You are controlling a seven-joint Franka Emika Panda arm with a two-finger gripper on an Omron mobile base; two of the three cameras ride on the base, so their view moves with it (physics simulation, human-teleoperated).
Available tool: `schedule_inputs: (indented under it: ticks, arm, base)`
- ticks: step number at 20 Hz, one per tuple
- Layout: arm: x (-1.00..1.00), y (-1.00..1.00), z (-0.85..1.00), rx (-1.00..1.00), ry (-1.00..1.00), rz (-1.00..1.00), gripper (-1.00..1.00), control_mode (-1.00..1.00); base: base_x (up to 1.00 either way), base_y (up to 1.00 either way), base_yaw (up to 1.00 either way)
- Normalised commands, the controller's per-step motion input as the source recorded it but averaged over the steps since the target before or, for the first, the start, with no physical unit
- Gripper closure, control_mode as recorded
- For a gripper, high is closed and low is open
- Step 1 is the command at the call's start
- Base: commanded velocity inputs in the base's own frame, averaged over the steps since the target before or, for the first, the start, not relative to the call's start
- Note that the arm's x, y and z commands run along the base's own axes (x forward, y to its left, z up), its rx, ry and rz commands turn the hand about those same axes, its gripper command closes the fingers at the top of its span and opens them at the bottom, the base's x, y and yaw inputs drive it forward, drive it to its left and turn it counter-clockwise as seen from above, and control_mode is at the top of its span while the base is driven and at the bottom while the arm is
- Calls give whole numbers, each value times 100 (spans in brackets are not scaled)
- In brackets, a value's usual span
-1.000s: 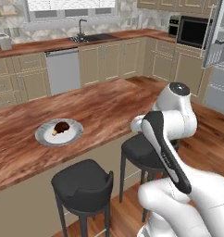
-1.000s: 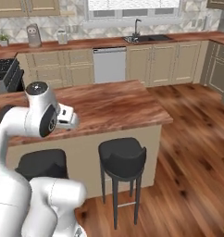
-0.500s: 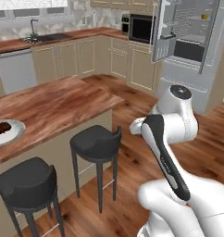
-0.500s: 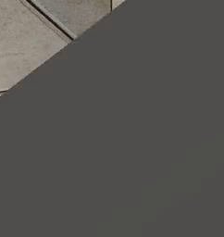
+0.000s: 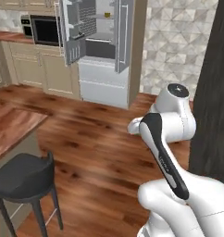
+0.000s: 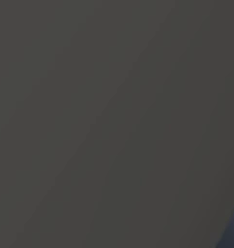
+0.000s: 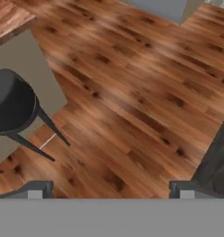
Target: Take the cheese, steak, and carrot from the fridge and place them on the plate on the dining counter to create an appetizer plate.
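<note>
The fridge (image 5: 103, 69) stands across the wood floor with both upper doors swung open, showing wire-railed door shelves and grey inner shelves; its lower edge (image 7: 162, 7) also appears in the hand view. I cannot make out the cheese, steak or carrot inside from here. A corner of the dining counter (image 5: 12, 124) reaches in at the left, and the plate is out of view. My gripper (image 7: 111, 190) is open above the floor, nothing between its fingertips (image 7: 40, 190).
A black stool (image 5: 23, 173) stands by the counter's beige base (image 7: 33, 76). A dark tall panel (image 5: 214, 92) rises close on my right, and a dark grey surface (image 6: 114, 121) sits right against the right base camera. A black built-in oven (image 5: 44, 30) is left of the fridge.
The base has turned right, so the whole scene swung from the dining counter and plate toward the fridge. The gripper stays open.
</note>
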Motion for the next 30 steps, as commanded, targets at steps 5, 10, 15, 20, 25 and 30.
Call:
schedule_inputs:
  ticks: [5,10,15,20,25,30]
  arm:
    - [0,0,0,0,0,0,-100,100]
    - [0,0,0,0,0,0,-100,100]
    - [0,0,0,0,0,0,-100,100]
    - [0,0,0,0,0,0,-100,100]
    - [0,0,0,0,0,0,-100,100]
    - [0,0,0,0,0,0,-100,100]
  base:
    - [58,-8,-62]
    - [100,40,-42]
    - [100,50,-26]
    - [100,53,-2]
    - [100,18,28]
    - [100,3,41]
